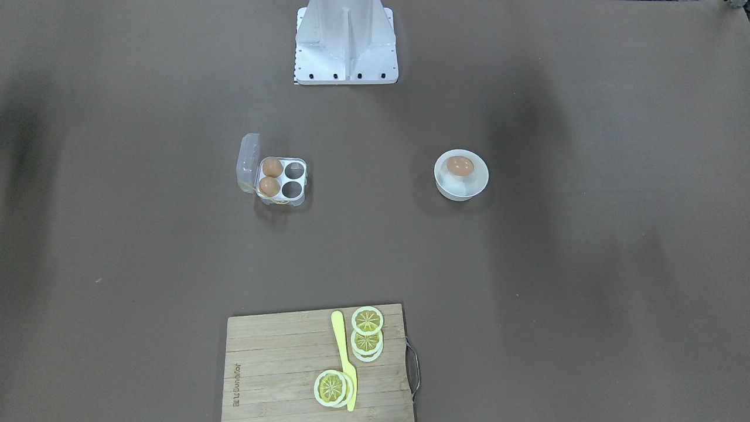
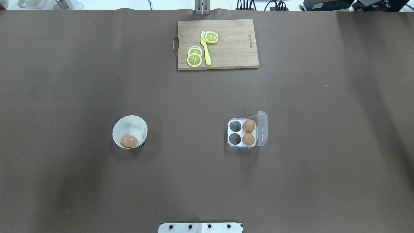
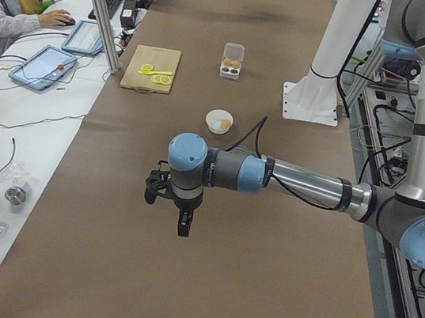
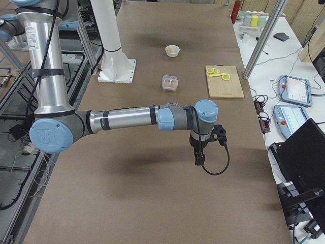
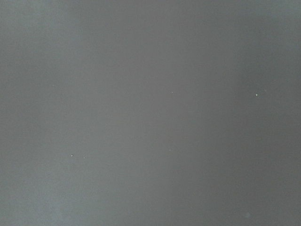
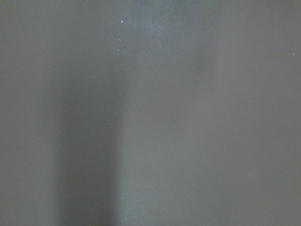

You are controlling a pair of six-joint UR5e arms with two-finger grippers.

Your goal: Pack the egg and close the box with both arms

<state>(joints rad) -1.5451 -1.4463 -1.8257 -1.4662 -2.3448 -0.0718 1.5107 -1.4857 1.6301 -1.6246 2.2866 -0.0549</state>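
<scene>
The egg (image 2: 129, 141), in the bowl (image 2: 130, 121) well apart from the open box (image 2: 235, 138), is likely light, slippery and fragile; grip gently across its middle; left end effector (image 3: 170, 201) and right end effector (image 4: 203, 148) are empty, but whether each is open or closed cannot be determined.

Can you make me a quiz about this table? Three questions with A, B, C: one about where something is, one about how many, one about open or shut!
1. Where is the loose egg? A: on the wooden board. B: in the white bowl. C: on the bare table.
2. How many eggs sit in the box? A: one. B: four. C: two.
3. How is the box's lid? A: open. B: shut. C: gone.
Answers: 1 B, it lies inside the bowl. 2 C, two cups are filled, two empty. 3 A, the lid stands open beside the cups.
</scene>
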